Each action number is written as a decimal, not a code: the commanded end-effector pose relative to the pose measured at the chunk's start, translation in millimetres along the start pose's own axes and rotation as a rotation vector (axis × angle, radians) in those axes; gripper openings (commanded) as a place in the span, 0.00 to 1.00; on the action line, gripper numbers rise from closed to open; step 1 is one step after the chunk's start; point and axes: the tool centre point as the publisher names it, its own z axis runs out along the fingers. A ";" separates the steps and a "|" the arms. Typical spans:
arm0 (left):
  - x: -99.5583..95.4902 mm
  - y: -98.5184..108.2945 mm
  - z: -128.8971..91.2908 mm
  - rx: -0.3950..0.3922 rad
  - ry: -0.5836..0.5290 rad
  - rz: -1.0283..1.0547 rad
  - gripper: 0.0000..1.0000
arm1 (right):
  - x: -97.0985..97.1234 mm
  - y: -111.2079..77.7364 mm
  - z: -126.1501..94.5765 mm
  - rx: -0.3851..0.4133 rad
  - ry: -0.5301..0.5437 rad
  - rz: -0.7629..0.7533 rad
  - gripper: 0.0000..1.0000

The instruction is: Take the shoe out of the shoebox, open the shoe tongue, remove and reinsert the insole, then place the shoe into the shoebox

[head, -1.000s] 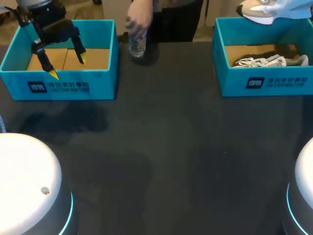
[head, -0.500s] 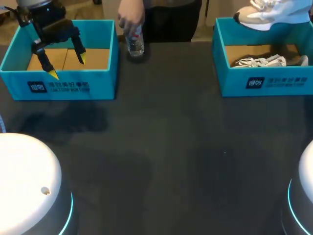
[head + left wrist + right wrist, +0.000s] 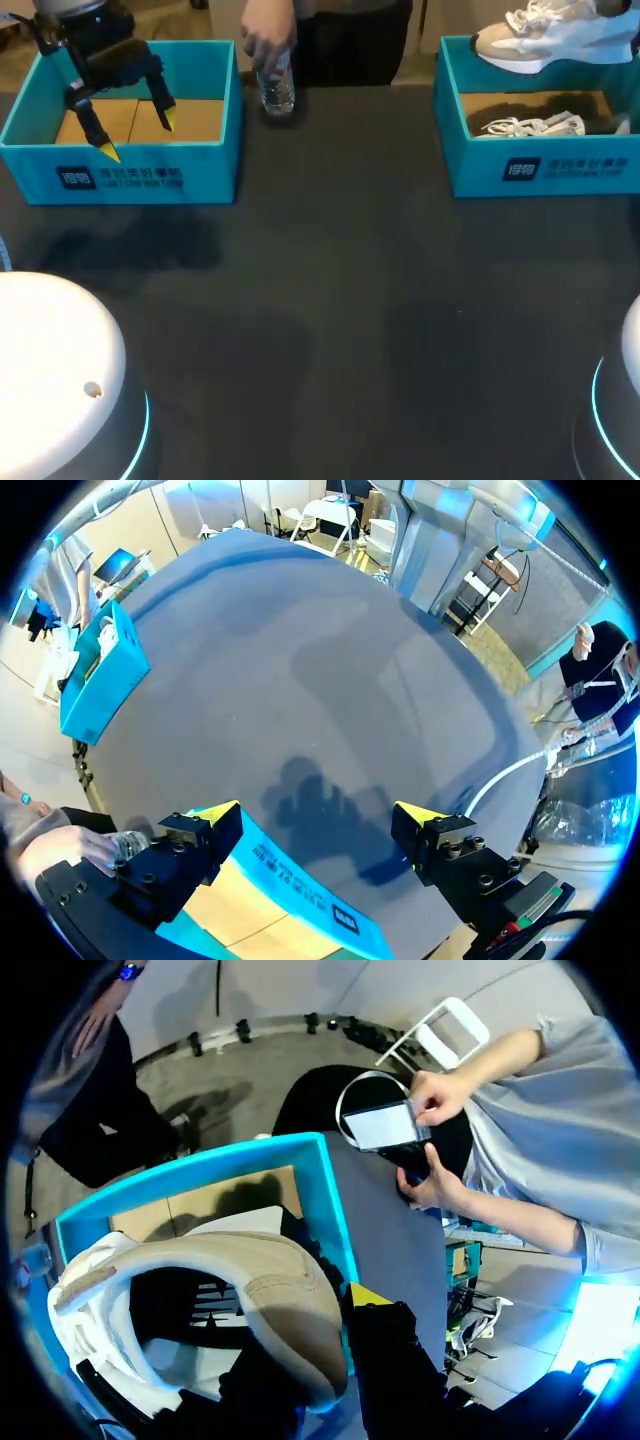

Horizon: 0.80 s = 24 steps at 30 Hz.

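A white and beige shoe (image 3: pixel 545 38) hangs above the back of the right teal shoebox (image 3: pixel 540 170). In the right wrist view my right gripper (image 3: pixel 322 1338) is shut on the shoe's (image 3: pixel 250 1270) beige heel collar, one finger inside and one outside, over that box (image 3: pixel 330 1210). A second white shoe (image 3: pixel 530 126) with loose laces lies in the box. My left gripper (image 3: pixel 138 135) stands open over the left teal box (image 3: pixel 120 175), nothing between its fingers. In the left wrist view the left gripper (image 3: pixel 318 818) is just above that box's front wall (image 3: pixel 300 895).
A person's hand (image 3: pixel 265 40) holds a small water bottle (image 3: pixel 278 90) on the table's far edge, between the two boxes. The dark table (image 3: pixel 330 320) stretches in front of both boxes. My arms' white bases (image 3: pixel 60 370) stand at the near corners.
The shoe in my right gripper has shifted a little left and lower in the head view. The person's hand moved the bottle slightly back. My left arm has kept still.
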 end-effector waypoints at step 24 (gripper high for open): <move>-0.1 0.7 -0.2 -0.002 0.003 0.001 1.00 | 24.2 -26.9 33.8 -0.077 0.004 -0.006 0.00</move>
